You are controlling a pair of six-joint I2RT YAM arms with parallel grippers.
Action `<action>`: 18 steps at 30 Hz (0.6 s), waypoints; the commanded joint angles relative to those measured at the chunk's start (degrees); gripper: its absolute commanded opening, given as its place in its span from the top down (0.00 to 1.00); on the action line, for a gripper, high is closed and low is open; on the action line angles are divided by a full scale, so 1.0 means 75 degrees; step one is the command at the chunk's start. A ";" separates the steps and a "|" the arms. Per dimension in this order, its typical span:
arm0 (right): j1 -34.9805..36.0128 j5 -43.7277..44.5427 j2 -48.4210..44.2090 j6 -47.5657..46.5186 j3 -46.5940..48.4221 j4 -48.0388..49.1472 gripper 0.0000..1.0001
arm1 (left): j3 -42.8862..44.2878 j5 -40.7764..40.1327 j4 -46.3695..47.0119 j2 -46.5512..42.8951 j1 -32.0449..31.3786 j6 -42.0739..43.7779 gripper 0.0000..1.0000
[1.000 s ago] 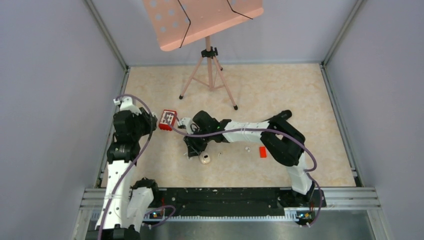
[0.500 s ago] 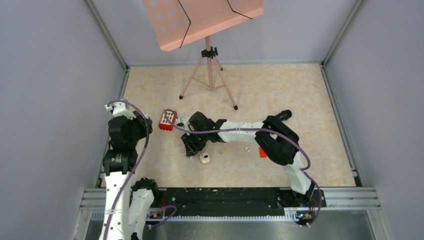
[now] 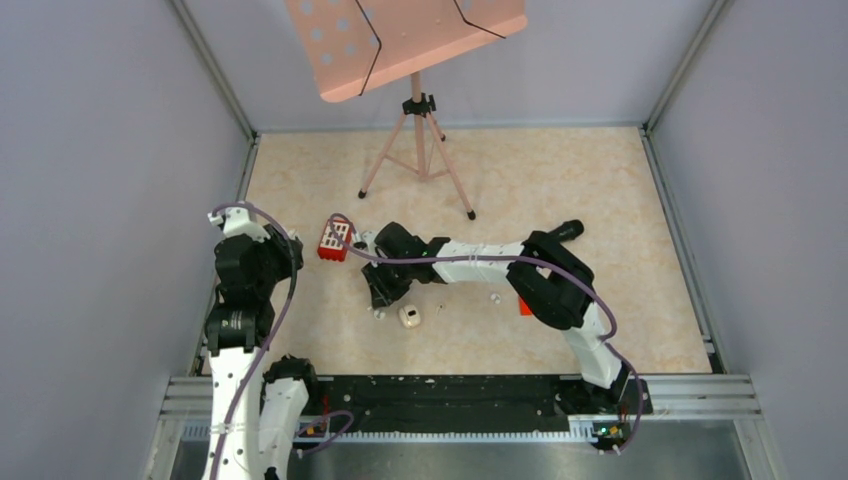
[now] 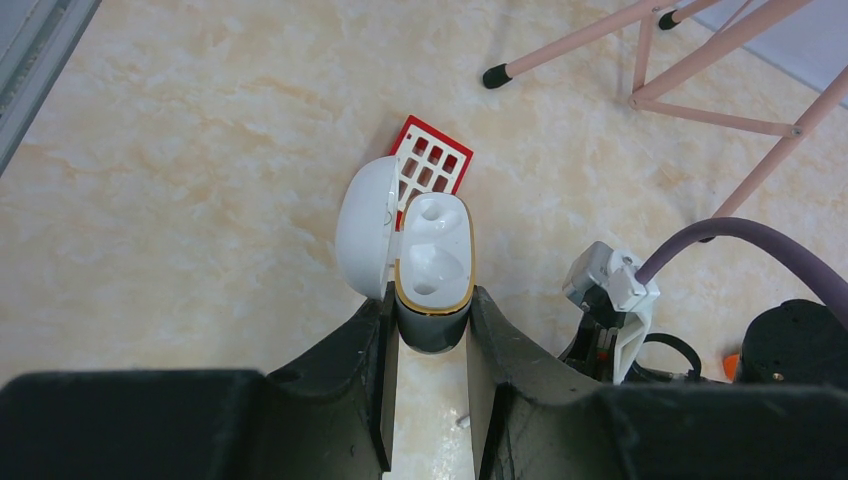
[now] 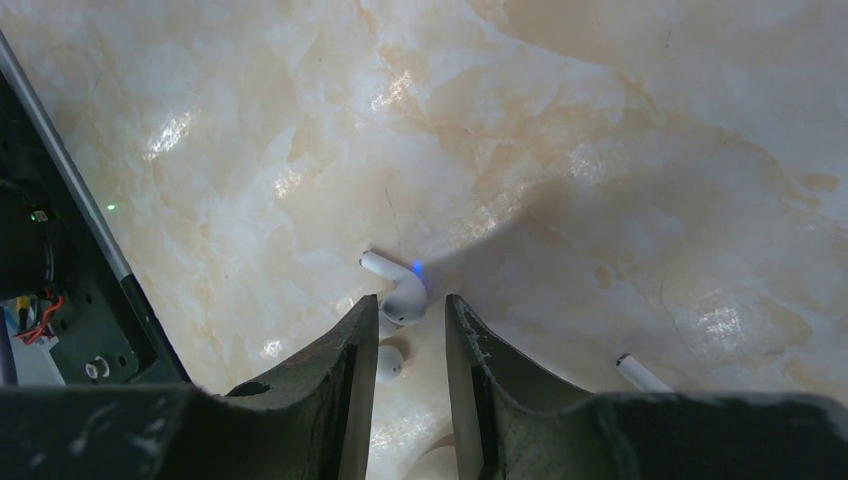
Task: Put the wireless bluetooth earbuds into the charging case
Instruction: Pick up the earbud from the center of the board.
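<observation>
My left gripper (image 4: 432,312) is shut on the dark base of an open charging case (image 4: 434,262), whose white lid (image 4: 362,225) is swung out to the left and whose two wells are empty. In the right wrist view a white stemmed earbud (image 5: 398,291) lies on the table showing a blue light. Its head sits between the tips of my right gripper (image 5: 410,304), which stands partly open with a gap on the right side. A second earbud (image 5: 388,364) lies lower between the fingers, and a loose stem (image 5: 640,374) shows at the right.
A red gridded block (image 3: 333,240) lies beside the left gripper. A white closed case (image 3: 410,316), a small earbud (image 3: 494,297) and a red block (image 3: 524,305) lie near the right arm. A pink music stand (image 3: 418,150) stands at the back.
The left arm has moved only slightly to the left with the case. The right gripper has shifted a little left and lower over the earbuds, and its jaws have narrowed.
</observation>
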 commanded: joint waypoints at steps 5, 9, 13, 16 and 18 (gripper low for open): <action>0.0225 0.0443 0.0375 -0.0017 0.0413 -0.0367 0.69 | 0.0307 0.0017 0.0205 -0.0042 0.0056 -0.0064 1.00; 0.0310 0.0729 0.0470 -0.0083 0.0484 -0.0552 0.69 | 0.0328 0.0019 0.0194 -0.0063 0.0059 -0.0009 1.00; 0.0411 0.0995 0.0481 -0.0215 0.0493 -0.0725 0.70 | 0.0322 -0.0011 0.0173 -0.0106 0.0059 0.0000 1.00; 0.0475 0.1207 0.0452 -0.0291 0.0486 -0.0823 0.70 | 0.0323 -0.0053 0.0180 -0.0144 0.0060 0.0007 1.00; 0.0516 0.1316 0.0434 -0.0351 0.0473 -0.0881 0.69 | 0.0323 -0.0080 0.0172 -0.0184 0.0062 -0.0003 1.00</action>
